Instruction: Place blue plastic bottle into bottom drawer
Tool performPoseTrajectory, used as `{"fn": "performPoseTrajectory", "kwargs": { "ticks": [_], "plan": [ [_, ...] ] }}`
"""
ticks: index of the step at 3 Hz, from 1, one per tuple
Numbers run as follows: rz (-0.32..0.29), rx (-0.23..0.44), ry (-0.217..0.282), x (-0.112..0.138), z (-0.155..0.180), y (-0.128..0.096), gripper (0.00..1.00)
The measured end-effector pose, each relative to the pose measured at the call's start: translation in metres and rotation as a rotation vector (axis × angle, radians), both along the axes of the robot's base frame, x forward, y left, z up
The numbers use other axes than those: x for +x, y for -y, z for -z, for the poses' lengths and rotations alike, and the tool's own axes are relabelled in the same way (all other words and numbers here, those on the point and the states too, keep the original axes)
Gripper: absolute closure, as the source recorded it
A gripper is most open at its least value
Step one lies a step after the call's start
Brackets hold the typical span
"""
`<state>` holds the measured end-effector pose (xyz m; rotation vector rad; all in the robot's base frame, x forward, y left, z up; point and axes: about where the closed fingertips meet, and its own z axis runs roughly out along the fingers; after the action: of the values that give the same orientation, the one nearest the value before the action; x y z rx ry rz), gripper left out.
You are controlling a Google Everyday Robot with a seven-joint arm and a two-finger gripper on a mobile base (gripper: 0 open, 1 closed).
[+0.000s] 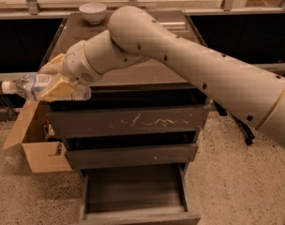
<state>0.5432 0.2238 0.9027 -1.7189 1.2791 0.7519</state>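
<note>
My gripper (54, 81) is shut on the blue plastic bottle (33, 86), a clear bottle with a white cap pointing left. It holds the bottle level, off the cabinet's top-left front corner, in the air. The bottom drawer (135, 191) is pulled out at the foot of the three-drawer cabinet, dark inside, with nothing seen in it. The gripper is well above it and to its left. My arm (189, 64) crosses over the cabinet top from the right.
A white bowl (93, 11) stands at the back left of the cabinet top (133, 74). An open cardboard box (37, 144) sits on the floor left of the cabinet. The scratched drawer front (128, 122) and the middle drawer (133, 154) are above the open drawer.
</note>
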Motion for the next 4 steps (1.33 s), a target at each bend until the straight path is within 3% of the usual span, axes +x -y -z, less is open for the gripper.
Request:
{"fn": "performPoseTrajectory", "kwargs": {
  "ticks": [1, 2, 3, 4],
  "plan": [
    [-0.007, -0.001, -0.035, -0.020, 0.015, -0.002, 1.00],
    [-0.014, 0.022, -0.135, -0.067, 0.054, -0.010, 1.00],
    [-0.020, 0.026, -0.202, -0.099, 0.090, -0.016, 1.00],
    [-0.023, 0.025, -0.201, -0.099, 0.090, -0.017, 1.00]
  ]
}}
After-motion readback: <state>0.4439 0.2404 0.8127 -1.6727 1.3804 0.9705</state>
